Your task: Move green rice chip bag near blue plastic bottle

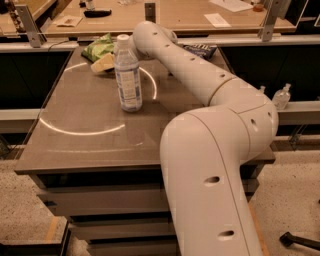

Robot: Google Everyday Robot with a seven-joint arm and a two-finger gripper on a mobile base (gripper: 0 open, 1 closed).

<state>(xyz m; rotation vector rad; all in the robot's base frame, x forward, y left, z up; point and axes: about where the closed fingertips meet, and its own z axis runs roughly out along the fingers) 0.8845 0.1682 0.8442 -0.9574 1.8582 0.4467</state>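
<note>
The green rice chip bag (99,48) lies crinkled at the far left of the grey table (75,115). The blue plastic bottle (128,75), clear with a white cap and pale label, stands upright just in front and to the right of the bag. My arm reaches from the lower right over the table's far side. My gripper (104,63) is at the bag's near edge, just left of the bottle's shoulder and partly hidden behind the bottle. Only a cream-coloured part of it shows, touching or just over the bag.
A dark blue chip bag (200,50) lies at the table's far right, behind my arm. A small clear pump bottle (281,96) stands on a ledge to the right. A wooden counter (190,15) with papers runs behind the table.
</note>
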